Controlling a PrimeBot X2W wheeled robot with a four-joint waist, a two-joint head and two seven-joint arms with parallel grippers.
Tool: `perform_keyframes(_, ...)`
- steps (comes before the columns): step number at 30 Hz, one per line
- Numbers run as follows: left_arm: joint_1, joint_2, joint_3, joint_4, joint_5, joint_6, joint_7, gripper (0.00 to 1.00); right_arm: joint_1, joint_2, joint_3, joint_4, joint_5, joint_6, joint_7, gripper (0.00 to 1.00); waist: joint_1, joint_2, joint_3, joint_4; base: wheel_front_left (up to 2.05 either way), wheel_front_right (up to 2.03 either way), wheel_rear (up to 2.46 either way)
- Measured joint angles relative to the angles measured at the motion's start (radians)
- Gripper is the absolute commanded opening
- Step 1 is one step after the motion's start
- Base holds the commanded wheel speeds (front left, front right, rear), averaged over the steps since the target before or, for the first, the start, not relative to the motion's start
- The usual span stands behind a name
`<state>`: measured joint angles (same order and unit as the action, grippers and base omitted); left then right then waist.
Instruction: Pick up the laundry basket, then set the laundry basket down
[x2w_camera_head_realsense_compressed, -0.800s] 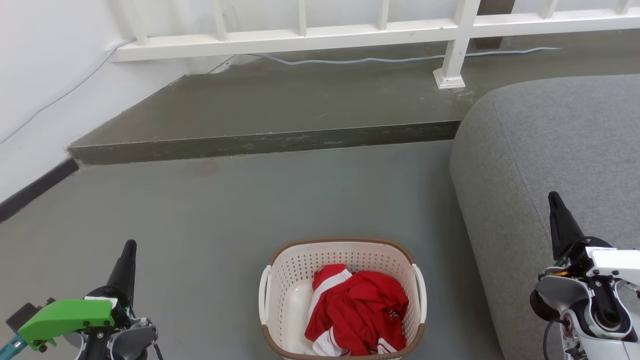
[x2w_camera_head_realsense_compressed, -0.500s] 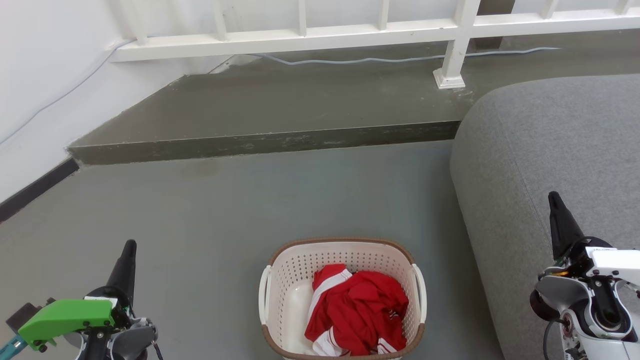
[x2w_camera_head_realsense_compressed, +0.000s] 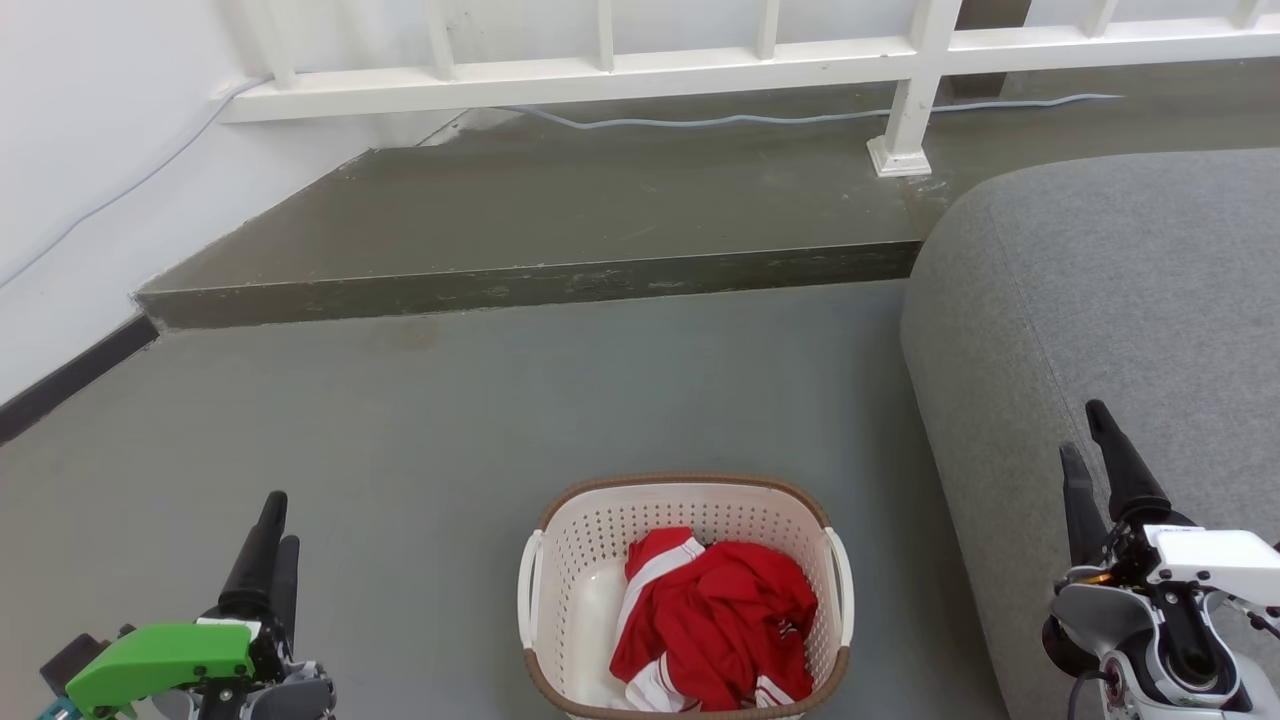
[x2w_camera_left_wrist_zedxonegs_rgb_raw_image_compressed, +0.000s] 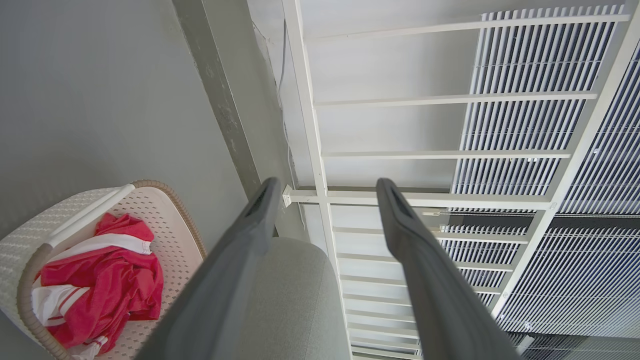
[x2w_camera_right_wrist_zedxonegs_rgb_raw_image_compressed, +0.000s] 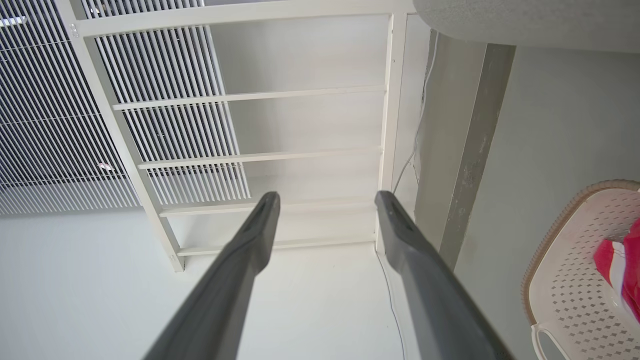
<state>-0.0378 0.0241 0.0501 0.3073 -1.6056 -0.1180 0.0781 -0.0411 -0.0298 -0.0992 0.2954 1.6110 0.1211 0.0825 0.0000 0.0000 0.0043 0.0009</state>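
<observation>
Laundry basket (x2w_camera_head_realsense_compressed: 600, 535) sitting on the grey floor (x2w_camera_head_realsense_compressed: 450, 420), both tools clear of it

Red-and-white clothes (x2w_camera_head_realsense_compressed: 720, 620) are piled inside. The left tool (x2w_camera_head_realsense_compressed: 281, 520) hangs well off to the basket's left and the right tool (x2w_camera_head_realsense_compressed: 1084, 430) well off to its right, in front of the grey sofa (x2w_camera_head_realsense_compressed: 1120, 280), which stands just beside the basket. On both tools the fingers are spread apart, and neither touches a handle.

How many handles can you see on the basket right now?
2. The left handle runs along the laundry basket's left side, the right handle along its right side. None seems hidden.
</observation>
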Motion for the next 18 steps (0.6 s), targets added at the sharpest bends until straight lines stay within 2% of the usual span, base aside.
perform_keyframes(5, 0.0, 0.0, -0.016, -0.013, 0.022, 0.0, -0.019, 1.0, 0.0, 0.0, 0.016, -0.01, -0.018, 0.0, -0.009, 1.0, 0.0, 0.0, 0.001, 0.001, 0.0, 0.0, 0.0)
perform_keyframes(18, -0.001, 0.029, -0.064, -0.026, 0.193, 0.0, -0.075, 1.0, -0.002, -0.04, 0.092, -0.032, -0.17, 0.0, -0.075, 1.0, 0.0, 0.0, 0.007, 0.001, 0.0, 0.0, 0.0)
